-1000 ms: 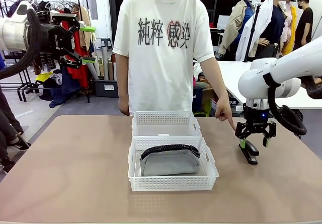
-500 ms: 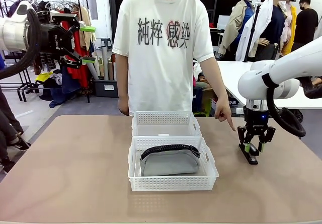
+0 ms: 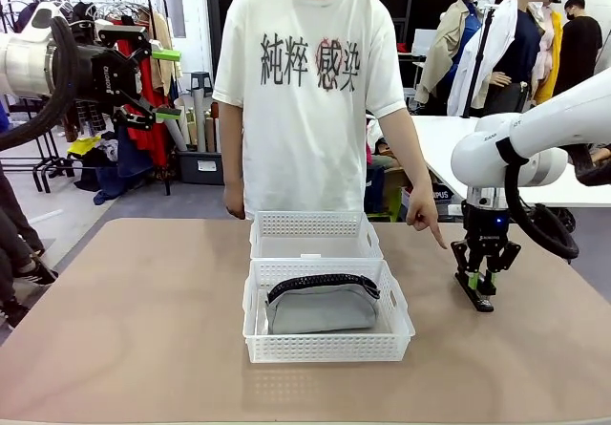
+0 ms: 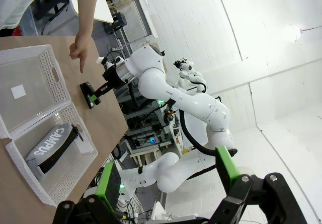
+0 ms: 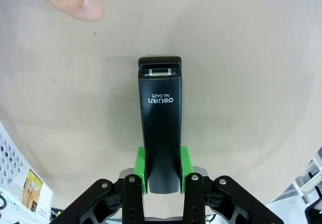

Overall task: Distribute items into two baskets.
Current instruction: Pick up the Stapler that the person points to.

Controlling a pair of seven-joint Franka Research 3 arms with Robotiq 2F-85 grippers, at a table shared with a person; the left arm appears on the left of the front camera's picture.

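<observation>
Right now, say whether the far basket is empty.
Empty: nothing lies in the far basket; the pouch sits in the near basket.

The rear of the stapler [image 5: 160,108] sticks out from the right claw [image 5: 162,169].

Bright even light, soft shadow around the stapler [image 5: 160,128], sharp focus, wide-angle bending in wrist views

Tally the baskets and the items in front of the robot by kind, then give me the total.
White baskets: 2
Grey pouch: 1
Black stapler: 1
Total: 4
</observation>
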